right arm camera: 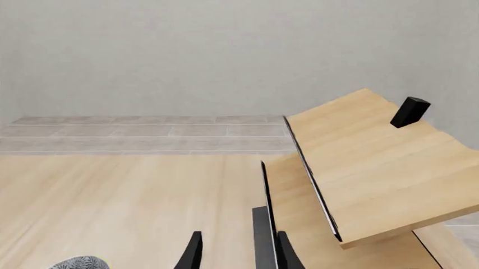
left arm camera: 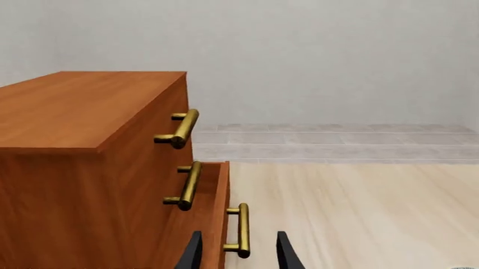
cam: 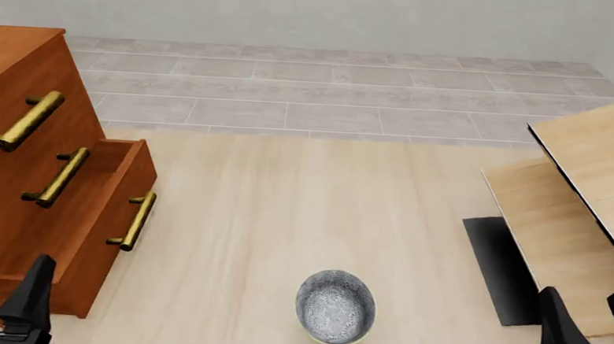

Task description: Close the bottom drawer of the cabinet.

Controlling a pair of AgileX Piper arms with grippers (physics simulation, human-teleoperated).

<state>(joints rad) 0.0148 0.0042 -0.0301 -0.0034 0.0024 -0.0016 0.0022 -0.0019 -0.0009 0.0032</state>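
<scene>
Standing at the table's (cam: 283, 218) left edge, the cabinet (cam: 17, 94) has its bottom drawer (cam: 110, 209) pulled out — the left hand (left arm camera: 238, 252), fingers spread and empty, flanks its handle (left arm camera: 241, 230); right hand (right arm camera: 238, 252) likewise open, holding nothing.

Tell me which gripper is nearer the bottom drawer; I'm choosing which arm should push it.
Left. The left gripper sits right by the bottom drawer, its handle between the fingers in the wrist view. The right gripper is across the table.
</scene>
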